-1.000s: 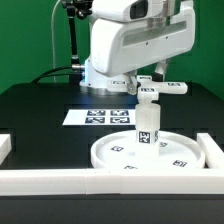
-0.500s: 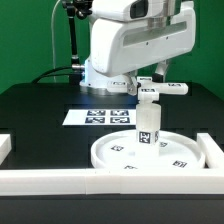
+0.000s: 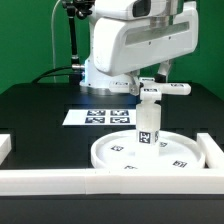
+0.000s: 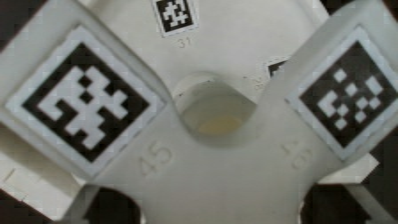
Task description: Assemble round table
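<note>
Bench surface black, bounded along the near edge by a white border wall, with a short raised section of that wall at the far left of the exterior view.

Left of centre: marker board, flat on the bench, square tags facing up, placed in front of the robot base and just beyond the far-left rim of the round disc.

Right of centre: round disc lying flat, rim up, close inside the near wall, with several square tags on its face. Leg upright at about the middle of the disc, with one tag on its near side. Foot piece level on top of the leg, cross arms spread sideways, reaching further to the exterior view's right.

Directly above the leg: hand, lowered to the level of the foot piece, carried by the white arm that rises behind it. Gripping the piece or only placed around it: cannot tell from either view.

Wrist view: foot piece filling the frame, seen from straight above, with two arms each bearing a black-white tag and the leg showing between them. Fingers not distinguishable here.

Far right: a further section of the border wall, beside the disc rim.
</note>
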`<state>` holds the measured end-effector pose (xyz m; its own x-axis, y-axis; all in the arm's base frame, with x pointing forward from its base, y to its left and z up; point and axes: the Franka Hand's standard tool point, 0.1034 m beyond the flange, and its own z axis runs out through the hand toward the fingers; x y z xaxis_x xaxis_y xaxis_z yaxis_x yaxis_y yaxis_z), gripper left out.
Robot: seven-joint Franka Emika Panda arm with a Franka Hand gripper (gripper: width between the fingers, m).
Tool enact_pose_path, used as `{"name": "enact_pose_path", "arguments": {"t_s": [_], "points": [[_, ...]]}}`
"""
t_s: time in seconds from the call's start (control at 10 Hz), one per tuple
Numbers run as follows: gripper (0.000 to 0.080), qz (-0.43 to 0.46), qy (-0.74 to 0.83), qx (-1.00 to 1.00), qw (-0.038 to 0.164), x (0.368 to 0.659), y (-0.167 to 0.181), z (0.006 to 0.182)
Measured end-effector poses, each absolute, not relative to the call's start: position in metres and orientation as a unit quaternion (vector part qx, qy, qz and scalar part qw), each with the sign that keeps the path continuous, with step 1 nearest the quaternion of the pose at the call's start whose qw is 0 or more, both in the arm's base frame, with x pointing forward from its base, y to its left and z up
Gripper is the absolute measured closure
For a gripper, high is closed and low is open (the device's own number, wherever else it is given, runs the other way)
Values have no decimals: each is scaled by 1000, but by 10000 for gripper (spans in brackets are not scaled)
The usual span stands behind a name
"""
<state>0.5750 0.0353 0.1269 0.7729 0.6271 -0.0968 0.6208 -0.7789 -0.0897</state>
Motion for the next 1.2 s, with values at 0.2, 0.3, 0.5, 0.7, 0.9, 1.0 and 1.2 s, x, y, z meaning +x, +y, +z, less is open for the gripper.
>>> {"name": "enact_pose_path", "arguments": {"t_s": [0.2,0.3,0.5,0.7,0.9,1.0,1.2], "points": [[351,53,-328,-943,25,576,35,127],[351,49,-327,-943,24,576,35,127],[351,44,-326,-944,22,577,36,127],[351,39,-327,-944,20,579,36,127],[351,32,-327,-944,18,581,37,127],[351,32,-327,-944,18,581,37,128],[351,32,-327,-944,18,581,37,128]]}}
